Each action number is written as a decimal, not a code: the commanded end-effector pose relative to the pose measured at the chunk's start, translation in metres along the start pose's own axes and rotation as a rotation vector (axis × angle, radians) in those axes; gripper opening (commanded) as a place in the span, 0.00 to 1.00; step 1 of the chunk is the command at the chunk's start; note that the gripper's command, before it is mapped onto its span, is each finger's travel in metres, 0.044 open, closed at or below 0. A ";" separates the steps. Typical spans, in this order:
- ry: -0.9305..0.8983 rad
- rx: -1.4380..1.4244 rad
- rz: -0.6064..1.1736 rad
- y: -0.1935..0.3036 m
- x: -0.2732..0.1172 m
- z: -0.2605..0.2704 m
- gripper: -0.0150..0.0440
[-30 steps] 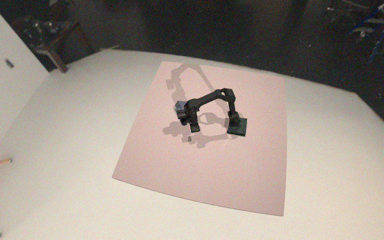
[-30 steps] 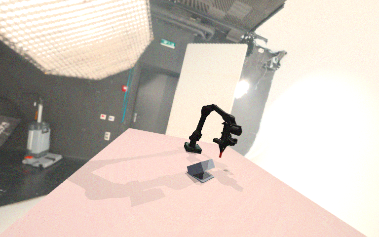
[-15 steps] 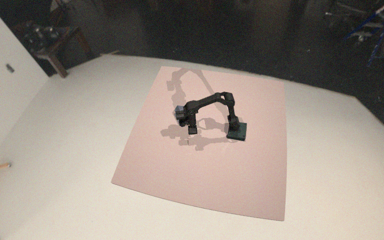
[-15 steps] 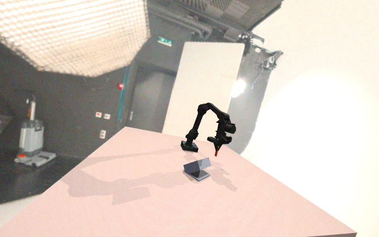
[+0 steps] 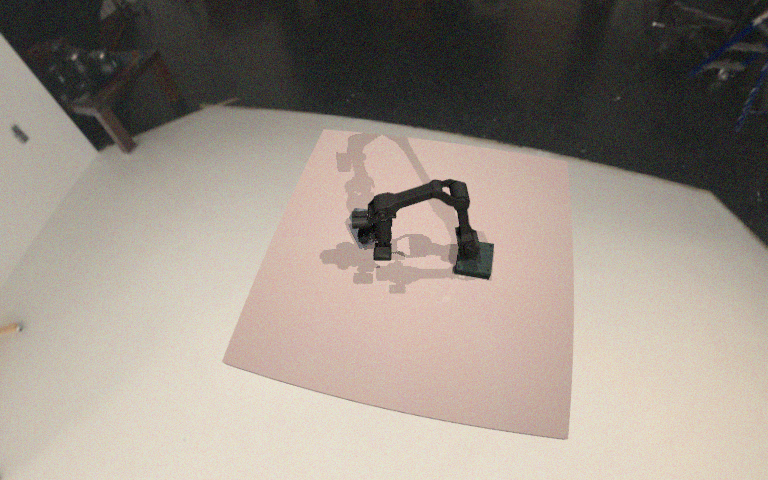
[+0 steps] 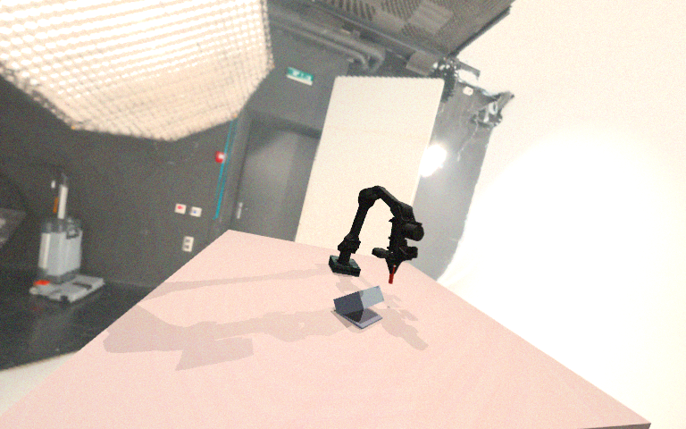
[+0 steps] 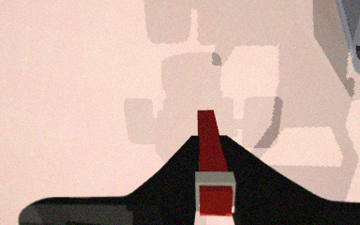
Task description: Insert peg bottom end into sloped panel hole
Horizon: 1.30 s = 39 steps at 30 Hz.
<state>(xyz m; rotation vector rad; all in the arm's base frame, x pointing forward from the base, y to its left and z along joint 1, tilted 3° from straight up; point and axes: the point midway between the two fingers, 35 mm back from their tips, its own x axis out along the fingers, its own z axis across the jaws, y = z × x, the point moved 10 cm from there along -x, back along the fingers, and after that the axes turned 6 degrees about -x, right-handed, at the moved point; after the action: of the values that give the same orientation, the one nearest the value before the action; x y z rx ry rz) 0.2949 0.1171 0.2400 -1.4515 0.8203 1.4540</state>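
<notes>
The red peg (image 6: 390, 278) (image 7: 206, 123) has flat sides and a square-looking end. My gripper (image 6: 393, 266) (image 7: 209, 142) is shut on the peg, which points down from the fingertips, its lower end in the air above the table. The blue-grey sloped panel (image 6: 372, 298) (image 7: 349, 13) stands beside the gripper. In the exterior view it shows from behind, with its hole hidden, and the peg is off to its right and above it. In the wrist view only its edge shows at the upper right. In the top view the arm hides the peg and most of the panel.
The arm's dark base (image 5: 481, 266) (image 6: 344, 265) stands on the pink table top (image 5: 453, 350) (image 6: 303, 379). The panel's flat foot plate (image 6: 364, 320) lies on the table. Shadows of the arm cross the table around the panel.
</notes>
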 end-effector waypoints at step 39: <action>-0.106 0.280 -0.074 0.008 -0.007 -0.059 0.25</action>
<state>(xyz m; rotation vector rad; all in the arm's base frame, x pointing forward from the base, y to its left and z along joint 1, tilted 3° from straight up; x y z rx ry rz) 0.3105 0.0638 0.2424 -1.2042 0.8523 1.3018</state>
